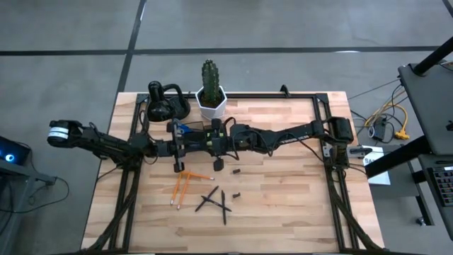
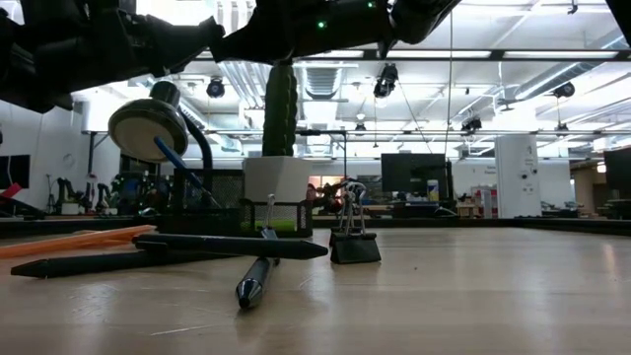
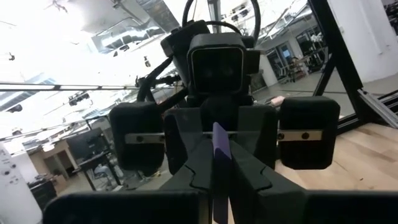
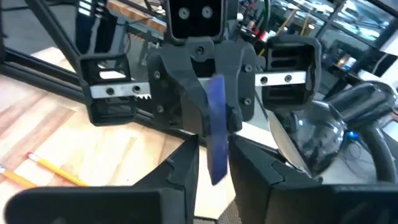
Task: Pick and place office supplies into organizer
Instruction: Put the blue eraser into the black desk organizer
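My two grippers meet tip to tip above the middle of the table. My left gripper (image 3: pixel 221 183) is shut on a thin flat purple strip (image 4: pixel 216 140). My right gripper (image 4: pixel 214 171) is open, its fingers standing on either side of the strip's other end with a narrow gap. On the table below lie orange pencils (image 1: pixel 182 185), black pens (image 1: pixel 216 202) and small dark bits (image 1: pixel 236 171). The dark organizer (image 2: pixel 237 219) stands in front of the cactus pot and holds a blue item (image 2: pixel 182 163); in the high view the arms mostly hide it. My left gripper pinches the purple strip's flat faces (image 3: pixel 220 146) between its two fingers. The fingers lie about level and come from the table's left. The strip stands on edge, lifted clear of the table, and reaches forward between my right gripper's fingers.
A white hexagonal cactus pot (image 1: pixel 211 103) and a black looped gadget (image 1: pixel 164 103) stand at the far edge. A black binder clip (image 2: pixel 353 242) stands upright near the pens. A dark frame (image 1: pixel 325 142) runs around the tabletop. Bare wood lies at the right and near sides.
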{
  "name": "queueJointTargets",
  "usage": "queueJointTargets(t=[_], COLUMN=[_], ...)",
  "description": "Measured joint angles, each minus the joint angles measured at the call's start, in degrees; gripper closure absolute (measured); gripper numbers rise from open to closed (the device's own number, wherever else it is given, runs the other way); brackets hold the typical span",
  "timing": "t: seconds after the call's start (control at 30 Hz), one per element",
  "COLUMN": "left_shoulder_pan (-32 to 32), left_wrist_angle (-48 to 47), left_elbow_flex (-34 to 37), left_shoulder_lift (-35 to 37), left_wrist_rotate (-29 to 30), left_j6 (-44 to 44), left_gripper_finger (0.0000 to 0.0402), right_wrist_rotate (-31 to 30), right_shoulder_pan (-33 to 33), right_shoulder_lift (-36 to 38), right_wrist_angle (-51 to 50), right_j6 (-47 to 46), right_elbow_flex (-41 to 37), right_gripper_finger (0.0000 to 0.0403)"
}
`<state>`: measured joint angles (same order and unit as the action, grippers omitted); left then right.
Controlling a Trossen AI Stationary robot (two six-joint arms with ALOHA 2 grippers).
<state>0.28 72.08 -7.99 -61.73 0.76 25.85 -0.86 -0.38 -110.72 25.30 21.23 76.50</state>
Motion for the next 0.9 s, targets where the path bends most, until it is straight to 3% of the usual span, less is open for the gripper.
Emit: queueJointTargets(t=[0.23, 0.37, 0.57, 0.7, 0.9], left_shoulder_pan=[0.0, 0.0, 0.0, 0.0, 0.0], left_wrist_angle=[0.2, 0.1, -6.7, -9.7, -12.6], left_elbow_flex=[0.0, 0.0, 0.0, 0.0, 0.0], left_shoulder_lift=[0.0, 0.7, 2.6, 3.2, 3.4], left_wrist_rotate=[-0.2, -0.2, 1.6, 2.9, 3.3], left_j6=[0.0, 0.0, -0.4, -3.0, -5.2], left_gripper_finger=[0.0396, 0.0396, 0.0396, 0.0396, 0.0396], right_wrist_rotate=[-0.8, -4.7, -8.4, -8.4, -10.3], right_shoulder_pan=[-0.1, -0.1, -0.1, 0.0, 0.0], right_shoulder_lift=[0.8, 3.2, 6.3, 6.6, 7.6], right_wrist_angle=[-8.2, -16.1, -28.3, -27.0, -16.5], right_j6=[-1.0, -5.7, -9.8, -14.0, -14.9], right_elbow_flex=[0.0, 0.0, -1.2, -5.5, -14.0], right_gripper_finger=[0.0315, 0.0321, 0.0333, 0.034, 0.035])
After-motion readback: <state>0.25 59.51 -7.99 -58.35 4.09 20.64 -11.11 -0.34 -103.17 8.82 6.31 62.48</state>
